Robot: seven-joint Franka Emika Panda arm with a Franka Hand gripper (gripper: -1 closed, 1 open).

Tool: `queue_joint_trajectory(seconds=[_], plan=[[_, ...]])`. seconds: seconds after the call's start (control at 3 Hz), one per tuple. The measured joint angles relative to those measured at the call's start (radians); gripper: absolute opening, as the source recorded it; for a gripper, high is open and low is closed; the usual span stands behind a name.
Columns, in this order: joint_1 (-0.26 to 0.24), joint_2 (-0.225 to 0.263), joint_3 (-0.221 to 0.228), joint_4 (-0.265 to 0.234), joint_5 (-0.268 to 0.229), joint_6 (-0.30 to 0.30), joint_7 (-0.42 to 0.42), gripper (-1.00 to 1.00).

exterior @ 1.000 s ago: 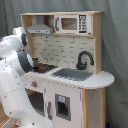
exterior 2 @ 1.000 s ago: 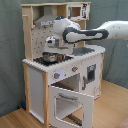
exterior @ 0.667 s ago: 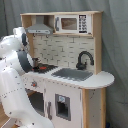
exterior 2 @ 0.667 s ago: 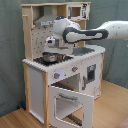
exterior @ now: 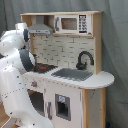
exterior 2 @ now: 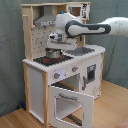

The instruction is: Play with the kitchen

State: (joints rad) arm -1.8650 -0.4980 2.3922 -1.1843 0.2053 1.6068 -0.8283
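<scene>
The gripper has closed over the last second, the arm (exterior 2: pixel 95 27) has risen slightly over the stove (exterior 2: pixel 50 59), and the kitchen (exterior 2: pixel 62 65) stands where it did.

In the second exterior view the kitchen fills the middle of the picture, on a wooden floor (exterior 2: pixel 107 107) in front of a grey curtain (exterior 2: pixel 10 50). Its oven door (exterior 2: pixel 70 105) hangs open at about 6 o'clock from the stove, tipped forward and down. The white arm comes in from 3 o'clock, bends at a dark joint, and ends over the red-ringed stove; the gripper (exterior 2: pixel 54 46) hangs just above the burner. Its fingers are closed on a metal pot. The grey hood (exterior 2: pixel 46 21) is at 11 o'clock from the gripper, against the pegboard back.

In the first exterior view the arm's white body (exterior: pixel 15 75) covers the 9 o'clock side of the picture and hides the gripper. The sink (exterior: pixel 72 74) lies in the counter at the centre, with the black faucet (exterior: pixel 83 59) just behind it at 1 o'clock. A toy microwave (exterior: pixel 72 23) sits in the top shelf at 12 o'clock, and the stove (exterior: pixel 44 67) shows at 9 o'clock from the sink, beside the arm.
</scene>
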Motion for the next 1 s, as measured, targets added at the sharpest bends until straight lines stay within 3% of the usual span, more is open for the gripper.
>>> queue_joint_trajectory(seconds=[0.67, 1.0], plan=[[0.058, 0.101, 0.0, -0.012, -0.05, -0.153, 0.085, -1.0], [0.086, 0.125, 0.0, -0.02, -0.091, -0.225, 0.132, -1.0]])
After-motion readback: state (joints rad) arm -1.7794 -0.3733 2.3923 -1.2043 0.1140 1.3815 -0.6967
